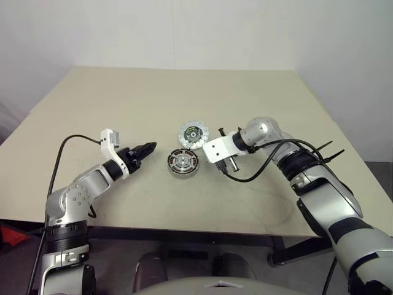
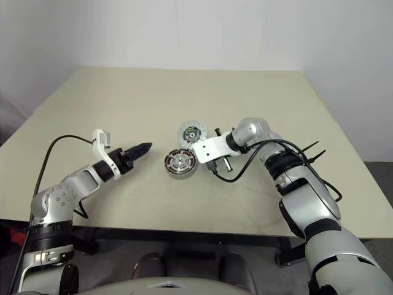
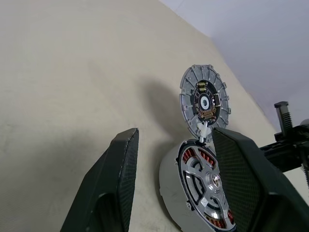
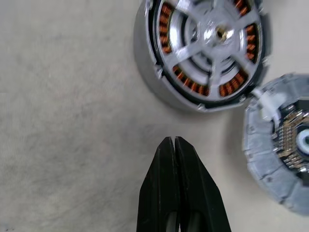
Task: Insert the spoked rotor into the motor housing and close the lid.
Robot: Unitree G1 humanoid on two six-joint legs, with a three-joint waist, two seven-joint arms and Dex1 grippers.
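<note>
The motor housing [image 1: 184, 163] stands on the tan table [image 1: 123, 104], a silver-grey ring with copper windings. The spoked rotor [image 4: 212, 34] sits inside it, windings showing through its openings. The lid [image 1: 194, 135] lies flat just behind the housing, touching its rim, dark centre and pale rim facing up. My left gripper [image 1: 150, 147] is open, level, a little left of the housing; in the left wrist view its fingers [image 3: 118, 183] frame the housing [image 3: 169, 193] and lid [image 3: 205, 101]. My right gripper [image 4: 173, 141] is shut on nothing, pointing down just right of the housing.
A black cable [image 1: 258, 175] loops from the right wrist over the table. The table's front edge [image 1: 184, 228] runs close below both arms. Bare tabletop stretches behind the lid and to both sides.
</note>
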